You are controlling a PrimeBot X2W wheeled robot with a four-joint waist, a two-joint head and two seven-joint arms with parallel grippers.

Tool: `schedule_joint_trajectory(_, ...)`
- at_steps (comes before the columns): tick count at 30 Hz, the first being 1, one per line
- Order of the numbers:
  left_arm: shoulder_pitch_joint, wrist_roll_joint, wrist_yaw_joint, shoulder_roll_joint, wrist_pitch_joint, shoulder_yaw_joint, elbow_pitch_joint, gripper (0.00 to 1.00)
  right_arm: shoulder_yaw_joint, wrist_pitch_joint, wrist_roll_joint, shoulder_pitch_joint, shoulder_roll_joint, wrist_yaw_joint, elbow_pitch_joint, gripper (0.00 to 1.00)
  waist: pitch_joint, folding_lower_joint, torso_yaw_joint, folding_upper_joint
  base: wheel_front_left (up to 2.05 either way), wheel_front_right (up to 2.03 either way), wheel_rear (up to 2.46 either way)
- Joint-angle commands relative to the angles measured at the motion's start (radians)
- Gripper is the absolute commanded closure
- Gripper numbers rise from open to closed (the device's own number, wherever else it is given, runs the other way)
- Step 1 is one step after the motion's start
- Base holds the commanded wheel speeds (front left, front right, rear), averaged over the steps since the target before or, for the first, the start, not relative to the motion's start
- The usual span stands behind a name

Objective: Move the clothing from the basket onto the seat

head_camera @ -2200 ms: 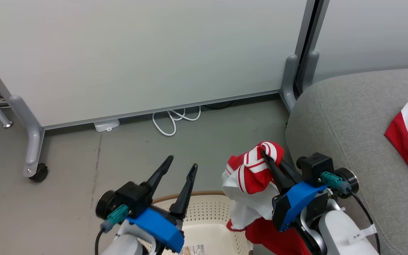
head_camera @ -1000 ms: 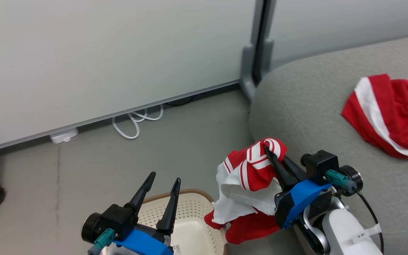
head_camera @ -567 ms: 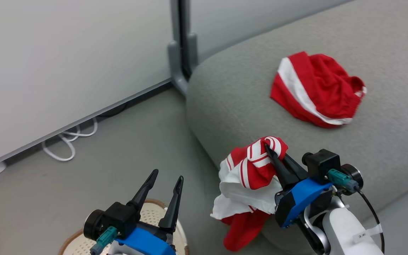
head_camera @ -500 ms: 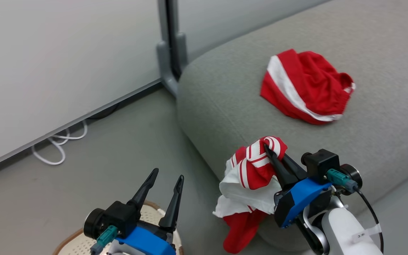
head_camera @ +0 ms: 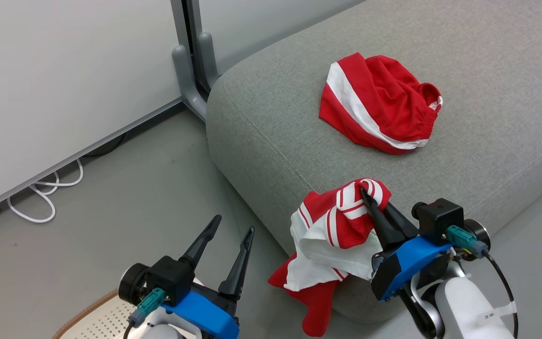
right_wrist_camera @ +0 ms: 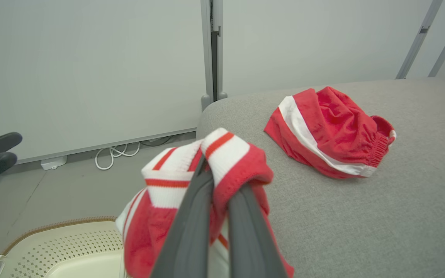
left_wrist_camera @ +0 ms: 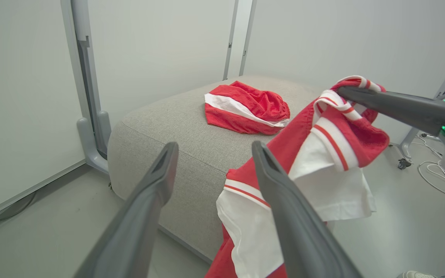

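Observation:
My right gripper (head_camera: 366, 192) is shut on the red jersey (head_camera: 334, 235) with white lining, which hangs over the front edge of the grey seat (head_camera: 271, 127). In the right wrist view the gripper (right_wrist_camera: 216, 170) pinches the jersey's (right_wrist_camera: 168, 193) striped trim. The red shorts (head_camera: 377, 103) with a white stripe lie crumpled on the seat, also seen as shorts (right_wrist_camera: 328, 131) and shorts (left_wrist_camera: 245, 108). My left gripper (head_camera: 233, 225) stands open and empty above the floor, left of the jersey. A corner of the cream basket (head_camera: 94, 320) shows at the bottom left, also as basket (right_wrist_camera: 64, 247).
Pale partition panels with a grey post (head_camera: 188, 56) stand behind the seat's left corner. A white cable (head_camera: 45, 193) lies coiled on the grey floor along the panel base. Bare floor (head_camera: 125, 197) lies between the seat and the panel.
The head camera has swung right, bringing the seat and shorts toward the middle and the basket nearly out of frame. The jersey stays held in the right gripper, now over the seat's front edge.

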Motion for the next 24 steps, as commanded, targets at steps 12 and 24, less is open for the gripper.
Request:
schedule_joint_trajectory(12, 0.006, 0.011, -0.001, 0.017, -0.003, 0.034, -0.012, 0.0, 0.016, 0.037, 0.048, -0.141, -0.005, 0.0, 0.014, 1.0, 0.031, 0.0001, 0.002, 0.0, 0.0, 0.0, 0.0)
schedule_joint_trajectory(24, -0.131, 0.044, -0.001, 0.08, -0.003, -0.011, -0.057, 0.0, -0.194, 0.151, 0.128, -0.694, -0.199, 0.0, 0.103, 1.0, 0.238, 0.0001, 0.128, 0.0, 0.0, 0.0, 0.0)
